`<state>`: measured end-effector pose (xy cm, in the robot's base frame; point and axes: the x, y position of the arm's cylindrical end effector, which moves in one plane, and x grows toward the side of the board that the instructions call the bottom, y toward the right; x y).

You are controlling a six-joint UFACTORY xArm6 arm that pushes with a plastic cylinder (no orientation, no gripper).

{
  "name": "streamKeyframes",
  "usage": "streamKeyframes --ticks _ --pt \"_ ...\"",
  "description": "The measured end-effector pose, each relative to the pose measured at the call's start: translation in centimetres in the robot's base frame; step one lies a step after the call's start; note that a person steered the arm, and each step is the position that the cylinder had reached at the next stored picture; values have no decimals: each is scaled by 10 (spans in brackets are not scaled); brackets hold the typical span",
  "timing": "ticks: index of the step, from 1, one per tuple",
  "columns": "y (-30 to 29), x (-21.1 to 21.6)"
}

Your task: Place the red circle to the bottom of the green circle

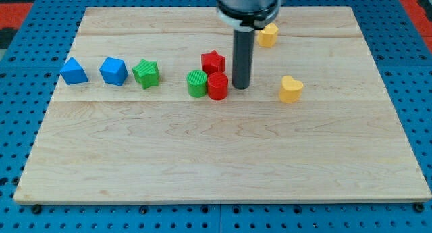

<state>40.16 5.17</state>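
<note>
The red circle point(217, 86) stands near the board's middle, touching the right side of the green circle point(196, 83). A red star point(212, 61) sits just above them, touching the red circle. My tip point(241, 87) rests on the board just to the right of the red circle, very close to it or touching it; I cannot tell which.
A green star point(146, 73), a blue cube point(113, 71) and a blue triangle-like block point(73, 71) line up at the left. A yellow block point(268, 35) lies at the top behind the rod. A yellow heart point(291, 89) lies at the right. The wooden board point(223, 159) sits on a blue pegboard.
</note>
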Motion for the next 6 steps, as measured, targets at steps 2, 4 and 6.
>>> streamKeyframes --ticks 2,4,6 --pt "-37 -14" --pt "-67 47" --pt "-116 30"
